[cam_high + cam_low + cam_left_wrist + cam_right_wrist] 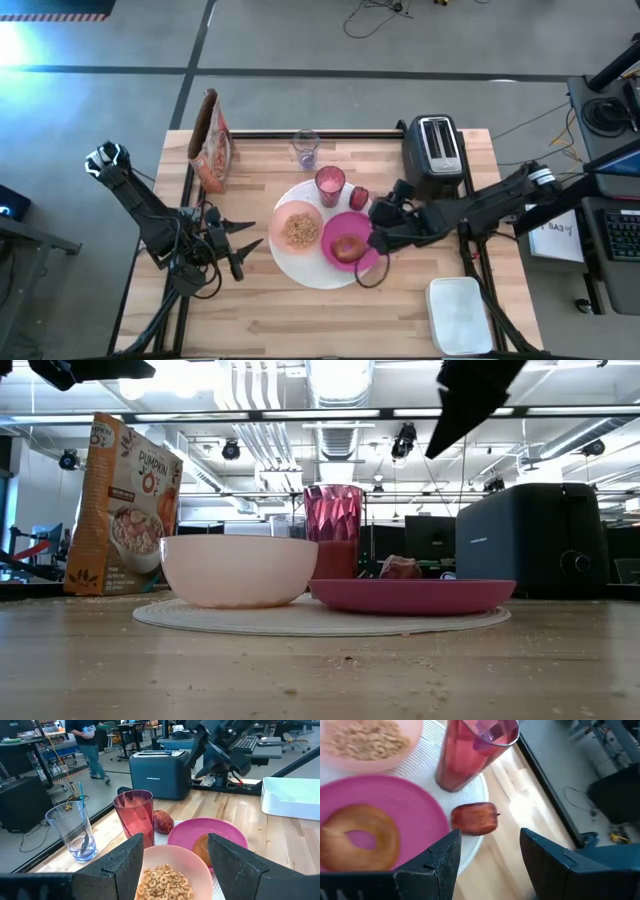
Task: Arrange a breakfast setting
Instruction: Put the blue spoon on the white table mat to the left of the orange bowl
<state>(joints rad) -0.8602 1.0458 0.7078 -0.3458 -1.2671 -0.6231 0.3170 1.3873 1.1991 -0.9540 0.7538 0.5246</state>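
Breakfast things sit bunched at the middle of the wooden surface. The large white round placemat carries the pale pink bowl, filled with cereal rings, and the smaller magenta plate, which holds the brown bun. The pink translucent cup stands at the white placemat's far rim, with the small red food just beside it. A clear tumbler stands farther back, a blue-handled utensil inside it.

The right gripper hangs above the magenta plate's right edge, fingers apart and holding nothing. The left gripper waits left of the white placemat, jaws wide and empty.

Bare wood lies open along the near edge and on the left. The black toaster fills the far right corner; a white container sits at the near right edge. The cereal bag at the far left reads "PUMPKIN".
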